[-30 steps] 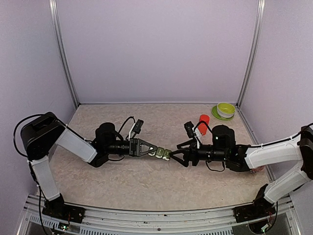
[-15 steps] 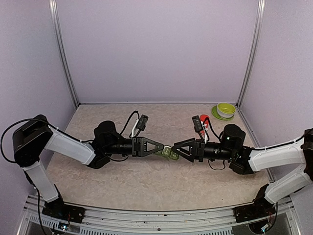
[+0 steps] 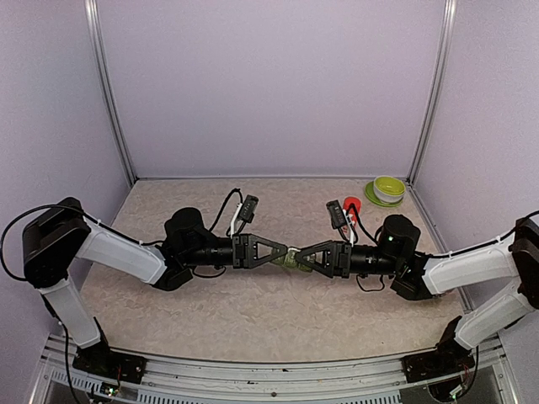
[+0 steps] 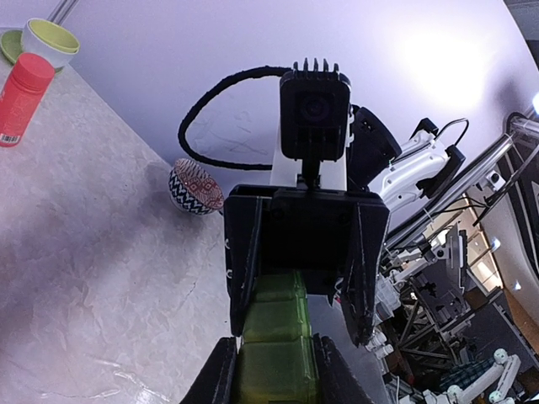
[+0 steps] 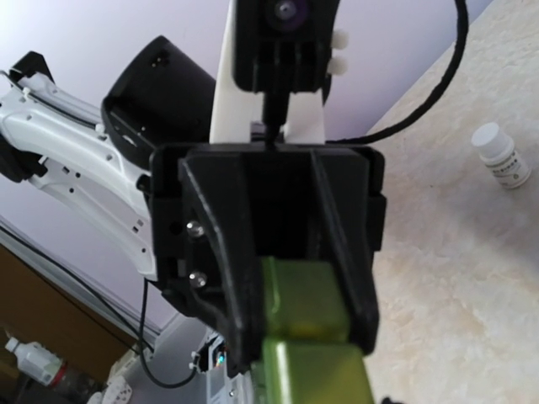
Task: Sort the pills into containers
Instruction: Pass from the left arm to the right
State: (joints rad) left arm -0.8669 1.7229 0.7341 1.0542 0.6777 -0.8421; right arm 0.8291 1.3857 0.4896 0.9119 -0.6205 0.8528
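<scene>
Top external and wrist views, both arms meeting at mid-surface. I am clamping my left gripper [image 4: 272, 358] tight on one end of the containers [image 4: 274, 311], the green strip of lidded boxes, which is lying lengthwise between my two arms over the middle of the surface [image 3: 253, 311]. My right gripper [image 3: 300, 254] is straddling the strip's other end with its jaws apart; the left wrist view is showing a gap beside one finger. I am judging this step to be steadying the strip two-handed before any lid is opened; no pills are showing. The next move is calling for the right jaws to seat squarely on the end box without twisting it from my left hold. The red-orange bottle [image 3: 351, 204] is standing well apart, behind my right wrist.
</scene>
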